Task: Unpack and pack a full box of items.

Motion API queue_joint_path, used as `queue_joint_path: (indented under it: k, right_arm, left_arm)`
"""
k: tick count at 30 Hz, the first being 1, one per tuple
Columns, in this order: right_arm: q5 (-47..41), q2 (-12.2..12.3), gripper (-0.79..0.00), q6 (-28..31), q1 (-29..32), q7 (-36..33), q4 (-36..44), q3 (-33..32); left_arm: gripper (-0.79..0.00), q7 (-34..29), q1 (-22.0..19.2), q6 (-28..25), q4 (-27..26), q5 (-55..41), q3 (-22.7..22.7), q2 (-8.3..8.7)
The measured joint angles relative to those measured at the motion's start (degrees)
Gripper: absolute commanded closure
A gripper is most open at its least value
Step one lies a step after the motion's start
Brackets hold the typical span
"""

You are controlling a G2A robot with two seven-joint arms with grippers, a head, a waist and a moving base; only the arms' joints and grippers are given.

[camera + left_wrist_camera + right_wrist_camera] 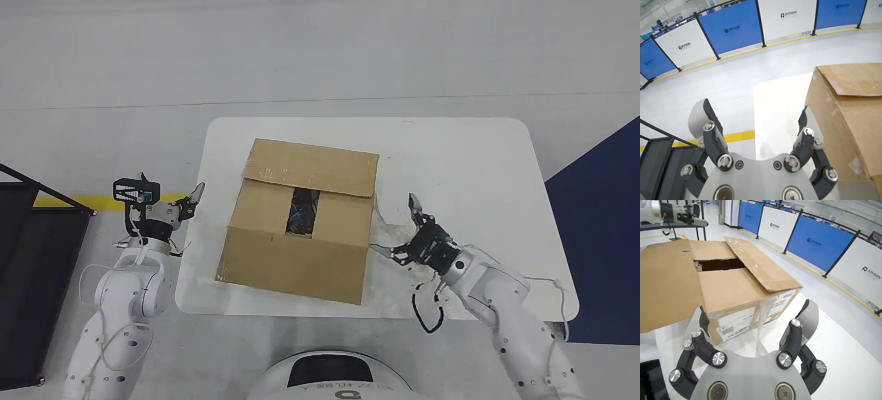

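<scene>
Box (pixel 300 250) sat on white tabletop (pixel 470 170), a gap between its top flaps. Left jaws stood apart near one side, right jaws apart beside the other.

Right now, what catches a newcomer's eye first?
A big cardboard box sits on the white table, its top flaps partly shut around a dark gap. The left gripper and right gripper flank it, one at each side, both open and holding nothing.
</scene>
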State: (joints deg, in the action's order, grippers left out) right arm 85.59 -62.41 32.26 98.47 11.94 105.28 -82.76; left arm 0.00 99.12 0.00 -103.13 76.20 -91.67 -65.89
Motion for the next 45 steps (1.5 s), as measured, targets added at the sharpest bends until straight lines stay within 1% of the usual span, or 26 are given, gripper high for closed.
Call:
queue_joint_path:
  k: [3, 6, 11, 14, 20, 22, 25, 28, 30, 32, 34, 37, 40, 43, 45]
  right_arm:
    - [-3.3, -0.1, -0.785, 0.8, -3.2, -2.4, 0.4, 0.0]
    - [-5.0, -0.3, -0.785, 0.6, -6.9, -5.9, 0.1, 1.5]
    - [-3.9, -1.1, -0.785, -2.9, -13.3, -15.5, -2.2, 6.6]
    - [-2.2, -1.4, -0.785, -3.2, -15.7, -19.3, -3.6, 9.1]
    - [-0.3, -1.8, -0.785, -5.5, -18.1, -23.0, -4.8, 11.5]
    - [0.0, -1.9, -0.785, -6.0, -18.6, -23.9, -4.9, 12.0]
    - [1.6, -2.2, -0.785, -9.6, -19.3, -24.6, -4.7, 12.6]
    - [4.4, -2.6, -0.785, -15.6, -19.7, -23.4, -4.0, 13.3]
    - [6.4, -2.9, -0.785, -21.1, -19.5, -21.1, -3.1, 13.5]
    - [6.7, -3.1, -0.785, -24.7, -19.4, -18.4, -2.3, 13.6]
    - [6.6, -3.3, -0.785, -26.1, -19.9, -17.0, -1.9, 13.5]
    - [5.9, -3.7, -0.785, -27.7, -22.3, -16.3, -2.6, 13.8]
    - [4.0, -4.4, -0.785, -27.6, -27.0, -17.8, -5.8, 15.0]
    - [1.4, -5.4, -0.785, -27.5, -32.9, -20.5, -10.4, 16.9]
    - [-1.2, -6.0, -0.785, -25.7, -35.8, -21.1, -12.4, 18.4]
  left_arm:
    - [-0.785, 0.0, 0.0, 0.0, 0.0, 0.0, 0.0, 0.00]
    - [-0.785, 0.0, 0.0, 0.0, 0.0, 0.0, 0.0, 0.00]
    - [-0.785, 0.0, 0.0, 0.0, 0.0, 0.0, 0.0, 0.00]
    - [-0.785, 0.0, 0.0, 0.0, 0.0, 0.0, 0.0, 0.00]
    - [-0.785, 0.0, 0.0, 0.0, 0.0, 0.0, 0.0, 0.00]
    - [-0.785, 0.0, 0.0, 0.0, 0.0, 0.0, 0.0, 0.00]
    - [-0.785, 0.0, 0.0, 0.0, 0.0, 0.0, 0.0, 0.00]
    - [-0.785, 0.0, 0.0, 0.0, 0.0, 0.0, 0.0, 0.00]
    - [-0.785, 0.0, 0.0, 0.0, 0.0, 0.0, 0.0, 0.00]
    - [-0.785, 0.0, 0.0, 0.0, 0.0, 0.0, 0.0, 0.00]
    - [-0.785, 0.0, 0.0, 0.0, 0.0, 0.0, 0.0, 0.00]
    - [-0.785, 0.0, 0.0, 0.0, 0.0, 0.0, 0.0, 0.00]
    - [-0.785, 0.0, 0.0, 0.0, 0.0, 0.0, 0.0, 0.00]
    - [-0.785, 0.0, 0.0, 0.0, 0.0, 0.0, 0.0, 0.00]
    - [-0.785, 0.0, 0.0, 0.0, 0.0, 0.0, 0.0, 0.00]
